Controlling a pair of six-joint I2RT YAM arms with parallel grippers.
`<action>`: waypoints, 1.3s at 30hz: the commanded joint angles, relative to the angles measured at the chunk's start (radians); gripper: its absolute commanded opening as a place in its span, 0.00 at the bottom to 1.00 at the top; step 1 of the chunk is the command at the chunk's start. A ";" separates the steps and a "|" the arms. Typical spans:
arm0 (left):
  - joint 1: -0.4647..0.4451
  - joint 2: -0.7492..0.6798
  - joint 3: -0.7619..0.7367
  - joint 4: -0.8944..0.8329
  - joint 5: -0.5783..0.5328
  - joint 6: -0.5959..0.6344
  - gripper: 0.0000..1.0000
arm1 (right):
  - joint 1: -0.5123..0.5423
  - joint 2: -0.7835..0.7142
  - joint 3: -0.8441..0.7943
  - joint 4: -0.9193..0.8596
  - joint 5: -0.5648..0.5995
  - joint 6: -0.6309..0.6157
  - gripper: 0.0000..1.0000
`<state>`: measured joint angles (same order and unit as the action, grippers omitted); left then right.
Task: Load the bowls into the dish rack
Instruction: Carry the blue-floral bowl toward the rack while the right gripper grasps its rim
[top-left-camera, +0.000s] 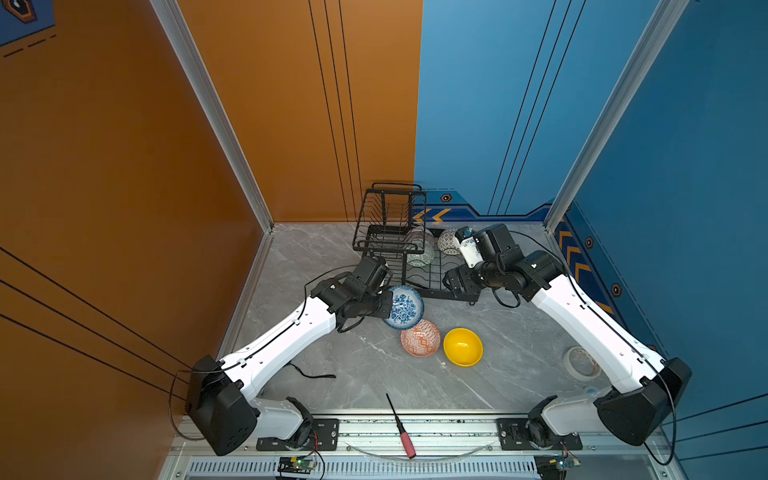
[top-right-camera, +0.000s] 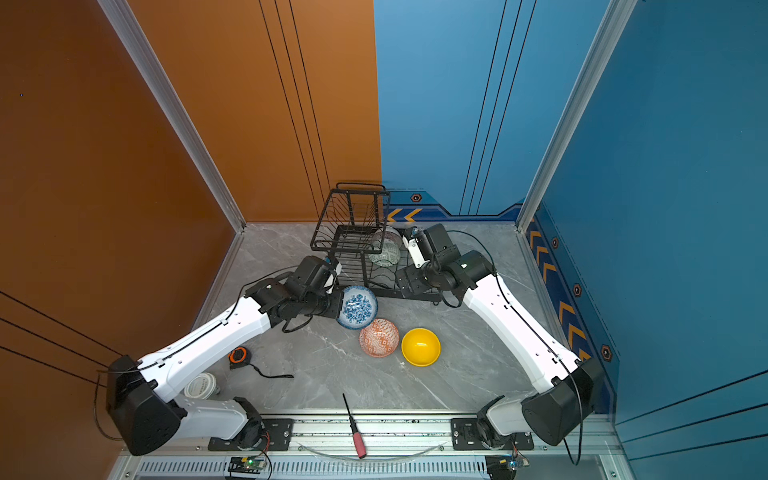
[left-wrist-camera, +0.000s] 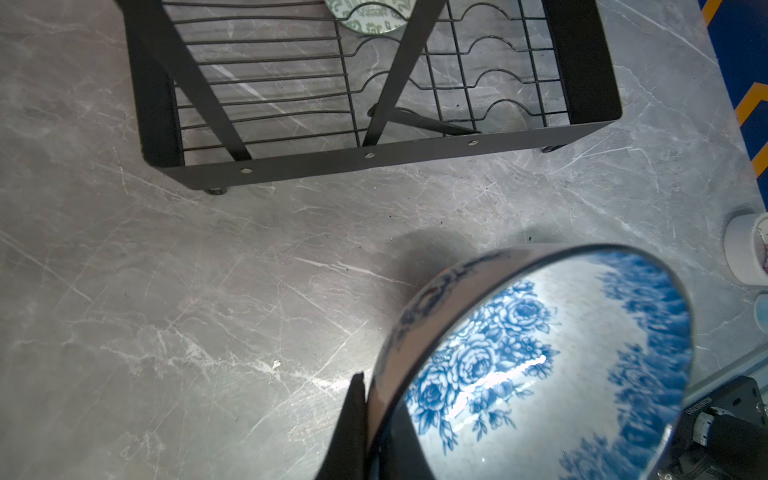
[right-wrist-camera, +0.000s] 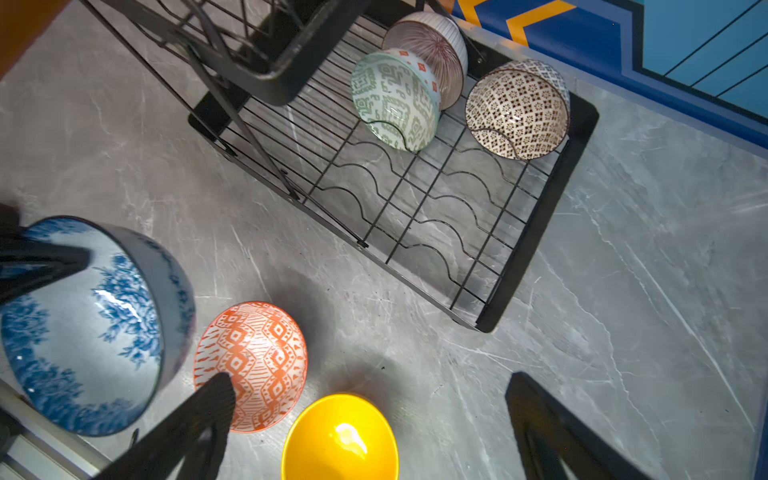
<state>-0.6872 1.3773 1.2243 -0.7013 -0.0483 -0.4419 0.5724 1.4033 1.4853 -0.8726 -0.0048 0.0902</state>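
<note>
No word, brand name or number can be read anywhere in these views. The nearest thing to text is a short line of pale lettering on a black bracket (left-wrist-camera: 702, 409) in the left wrist view — too small and blurred to make out. Otherwise there are only signs: orange chevrons (top-left-camera: 438, 215) pointing left on the dark blue band at the foot of the back wall, a further row of side chevrons (top-left-camera: 576, 252) along the right-hand wall's band, and small hexagon badges (top-left-camera: 446, 198) — dark, unlettered — on both bands.

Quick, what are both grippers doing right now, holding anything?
Left gripper: closed on the rim of the blue floral bowl.
Right gripper: open, holding nothing.
</note>
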 joint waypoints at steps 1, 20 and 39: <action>-0.021 0.025 0.081 0.011 -0.034 0.025 0.00 | 0.033 -0.023 -0.002 0.033 -0.003 0.085 1.00; -0.071 0.132 0.254 0.011 -0.031 0.071 0.00 | 0.098 0.046 -0.065 0.105 -0.006 0.174 0.68; -0.096 0.141 0.288 0.013 -0.039 0.083 0.00 | 0.081 0.075 -0.099 0.139 -0.046 0.189 0.43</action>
<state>-0.7708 1.5208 1.4742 -0.7078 -0.0692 -0.3710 0.6601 1.4677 1.3994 -0.7551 -0.0307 0.2676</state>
